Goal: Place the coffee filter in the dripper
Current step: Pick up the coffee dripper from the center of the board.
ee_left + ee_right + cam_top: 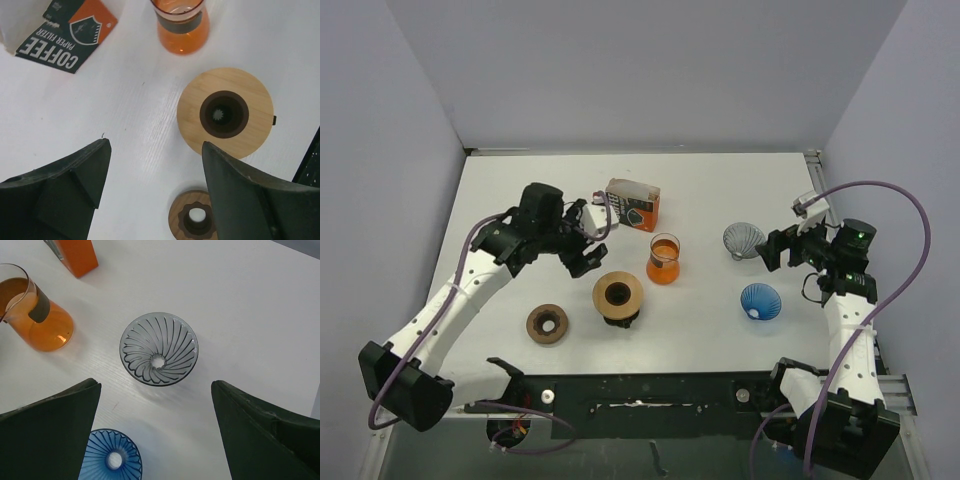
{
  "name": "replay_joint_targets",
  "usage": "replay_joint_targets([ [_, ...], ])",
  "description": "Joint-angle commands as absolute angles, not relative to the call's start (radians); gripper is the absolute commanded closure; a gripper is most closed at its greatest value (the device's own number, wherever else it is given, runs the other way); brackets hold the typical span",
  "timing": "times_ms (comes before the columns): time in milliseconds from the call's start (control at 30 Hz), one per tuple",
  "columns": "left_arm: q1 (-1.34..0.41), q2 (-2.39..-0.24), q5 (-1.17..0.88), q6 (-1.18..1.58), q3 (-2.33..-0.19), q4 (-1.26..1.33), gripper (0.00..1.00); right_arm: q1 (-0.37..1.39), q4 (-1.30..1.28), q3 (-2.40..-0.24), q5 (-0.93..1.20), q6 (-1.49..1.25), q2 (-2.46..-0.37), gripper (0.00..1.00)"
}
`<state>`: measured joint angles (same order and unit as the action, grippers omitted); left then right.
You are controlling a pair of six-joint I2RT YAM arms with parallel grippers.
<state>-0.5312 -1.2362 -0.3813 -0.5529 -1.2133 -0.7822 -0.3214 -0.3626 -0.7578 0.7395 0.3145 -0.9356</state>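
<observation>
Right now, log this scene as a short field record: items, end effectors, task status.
filter box: orange and dark carton, far centre
carafe: orange glass, just in front of the box
larger wooden stand: near centre, dark insert
smaller wooden stand: to its left
grey dripper: right side, empty
blue dripper: nearer than the grey one, empty
left end effector: open, holding nothing, above bare table
right end effector: open, holding nothing, aimed at grey dripper
task status: no filter in either dripper
</observation>
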Motion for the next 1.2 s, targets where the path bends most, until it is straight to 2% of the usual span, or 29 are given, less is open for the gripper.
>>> replay_joint_targets([
  [0,-0.472,-1.173,-0.383,-0.463,-1.168,-0.67,0.27,-0.326,-0.344,-0.809,0.732,0.31,-0.946,0.02],
  [267,-0.365,-1.103,-0.356,-0.413,-1.074,-0.616,0.13,-0.321,-0.335,-0.81,0.705,0.298,-0.97,0.02],
  [400,-0.324,-1.073,-0.339,-0.408,-1.046,-0.623,0.09,-0.314,-0.333,-0.81,0.694,0.292,-0.977,0.02],
  [867,-0.243,-1.103,-0.323,-0.511,-1.043,-0.818,0.09,-0.3,-0.334,-0.813,0.681,0.288,-0.979,0.03],
  [1167,-0.236,-1.113,-0.362,-0.435,-1.009,-0.698,0.1,-0.289,-0.327,-0.817,0.642,0.266,-1.002,0.02],
])
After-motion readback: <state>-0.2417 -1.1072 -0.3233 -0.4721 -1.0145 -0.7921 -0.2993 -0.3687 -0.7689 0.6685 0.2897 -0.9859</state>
